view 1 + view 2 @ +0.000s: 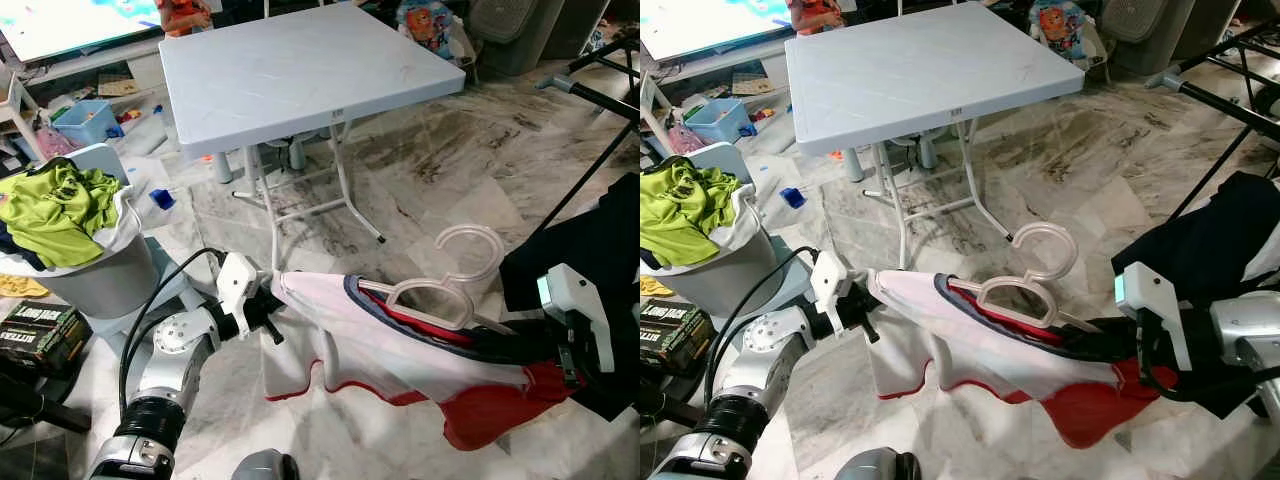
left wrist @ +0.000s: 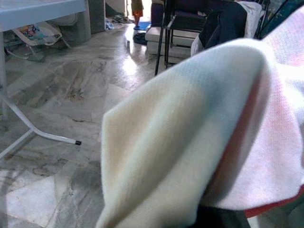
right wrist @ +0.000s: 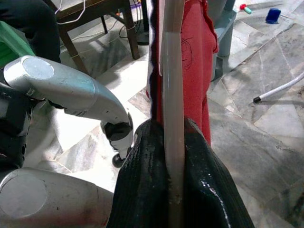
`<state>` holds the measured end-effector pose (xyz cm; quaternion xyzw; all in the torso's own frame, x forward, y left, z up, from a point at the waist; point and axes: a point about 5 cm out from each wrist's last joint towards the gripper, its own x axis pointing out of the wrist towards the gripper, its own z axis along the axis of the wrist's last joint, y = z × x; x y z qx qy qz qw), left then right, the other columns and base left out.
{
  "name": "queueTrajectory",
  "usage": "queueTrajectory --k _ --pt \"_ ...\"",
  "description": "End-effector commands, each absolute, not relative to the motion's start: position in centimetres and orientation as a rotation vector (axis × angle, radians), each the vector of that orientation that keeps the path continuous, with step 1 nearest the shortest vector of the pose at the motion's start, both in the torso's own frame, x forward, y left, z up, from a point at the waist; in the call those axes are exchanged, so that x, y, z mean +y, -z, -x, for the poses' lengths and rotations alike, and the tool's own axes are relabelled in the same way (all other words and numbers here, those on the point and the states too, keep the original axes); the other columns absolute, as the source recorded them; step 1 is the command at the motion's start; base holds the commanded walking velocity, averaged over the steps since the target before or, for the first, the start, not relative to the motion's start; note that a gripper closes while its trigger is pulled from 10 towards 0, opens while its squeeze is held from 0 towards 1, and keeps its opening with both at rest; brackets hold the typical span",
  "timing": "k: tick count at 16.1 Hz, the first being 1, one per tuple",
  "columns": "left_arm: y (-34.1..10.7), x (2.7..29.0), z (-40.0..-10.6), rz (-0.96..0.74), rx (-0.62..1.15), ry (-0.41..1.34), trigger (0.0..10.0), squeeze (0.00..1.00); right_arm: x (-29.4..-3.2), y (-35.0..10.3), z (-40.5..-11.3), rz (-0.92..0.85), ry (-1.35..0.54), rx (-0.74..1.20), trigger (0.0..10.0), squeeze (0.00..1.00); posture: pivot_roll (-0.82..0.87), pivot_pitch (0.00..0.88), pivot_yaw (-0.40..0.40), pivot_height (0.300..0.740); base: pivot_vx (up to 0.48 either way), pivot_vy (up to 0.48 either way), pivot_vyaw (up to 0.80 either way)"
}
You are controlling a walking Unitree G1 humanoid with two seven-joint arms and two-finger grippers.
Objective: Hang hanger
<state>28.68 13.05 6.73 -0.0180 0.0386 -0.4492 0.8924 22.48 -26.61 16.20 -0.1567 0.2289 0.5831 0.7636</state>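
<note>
Left claw (image 1: pixel 272 306) is stretched forward and clamped on the shirt (image 1: pixel 400 355) edge; right claw (image 3: pixel 173 156) is closed on the hanger (image 1: pixel 440 295) arm beside that shirt

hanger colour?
Translucent pale cream hanger; clearest in the right eye view.

Table (image 1: pixel 300 70): standing at twelve o'clock
Laundry basket (image 1: pixel 95 275): sitting at nine o'clock
Shirt on hanger (image 1: pixel 440 290): stretching between both grippers

Hanger (image 1: pixel 440 290) translucent cream; shirt (image 1: pixel 400 360) white, red hem, navy collar; table (image 1: pixel 300 70) pale grey; floor (image 1: pixel 450 160) grey-veined marble
</note>
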Motion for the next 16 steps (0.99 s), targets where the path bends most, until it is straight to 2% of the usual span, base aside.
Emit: queueTrajectory --k 1,3,6,7,11,16 --pt "-7.4 13.8 -29.1 0.031 0.056 0.909 0.0 0.00 -26.7 -16.3 -22.5 0.358 -1.271 0.509 10.0 0.00 -0.13 0.000 0.062 0.740 0.000 0.000 0.00" --pt "-7.7 14.2 -29.5 0.006 0.031 0.857 0.0 0.00 -27.2 -15.8 -22.1 0.369 -1.264 0.540 10.0 0.00 -0.13 0.000 0.062 0.740 0.000 0.000 0.00" --pt "-9.1 15.3 -30.7 0.032 -0.045 0.750 0.0 0.00 -29.1 -14.9 -21.6 0.429 -1.200 0.615 10.0 0.00 -0.14 0.000 0.061 0.740 0.000 0.000 0.00" --pt "-9.8 15.8 -31.2 0.074 -0.071 0.704 0.0 0.00 -30.6 -13.8 -21.2 0.495 -1.146 0.679 10.0 0.00 -0.14 0.000 0.058 0.740 0.000 0.000 0.00" --pt "-10.1 16.8 -31.8 0.085 -0.082 0.636 0.0 0.00 -32.7 -13.1 -19.8 0.506 -1.097 0.732 10.0 0.00 -0.13 0.000 0.054 0.740 0.000 0.000 0.00" --pt "-9.7 18.9 -32.0 0.062 -0.055 0.535 0.0 0.00 -35.9 -17.0 -18.1 0.452 -1.000 0.663 10.0 0.00 -0.15 0.000 0.060 0.740 0.000 0.000 0.00"
